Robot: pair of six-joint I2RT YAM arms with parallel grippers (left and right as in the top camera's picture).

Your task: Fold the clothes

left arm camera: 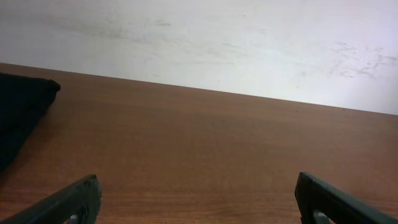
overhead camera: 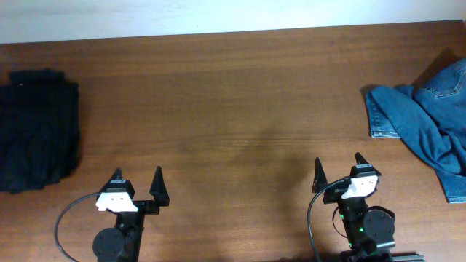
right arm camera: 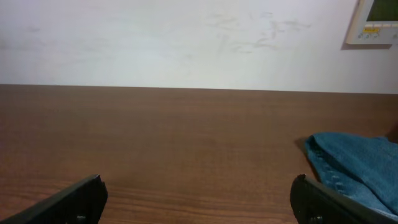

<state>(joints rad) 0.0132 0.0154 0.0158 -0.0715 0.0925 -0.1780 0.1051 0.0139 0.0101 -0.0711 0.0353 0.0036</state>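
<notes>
Nearest the camera, at the bottom of the overhead frame, the left claw (overhead camera: 137, 175) sits with its fingers spread wide apart and nothing between them. The right claw (overhead camera: 338, 164) is the same: jaws fully apart, empty, raised. Both point up the frame across bare wood.

Beyond them the tabletop (overhead camera: 233, 94) runs brown and open through the middle. That is where any folding would need to happen, and nothing lies there yet.

Out at the left edge of the frame, mid-height, are the black clothes (overhead camera: 36, 131), folded in a dark rectangular stack with soft ridges. At the right edge lies a crumpled blue denim garment (overhead camera: 429, 124), running out of the picture.

Now the hazards. Both bundles sit far out to the sides, so each arm has a long sideways reach, and a shallow pinch at that stretch could slip off. The black stack looks layered; a claw biting too deep may lift several layers at once and drag the whole pile instead of one piece. Matte black hides the edges, so a grab could land mid-cloth rather than on a hem. The denim looks heavy and stiff; one claw alone may tow it in a lump. How much of it lies beyond the frame cannot be told.

Farthest off, a pale wall (right arm camera: 186, 43).
</notes>
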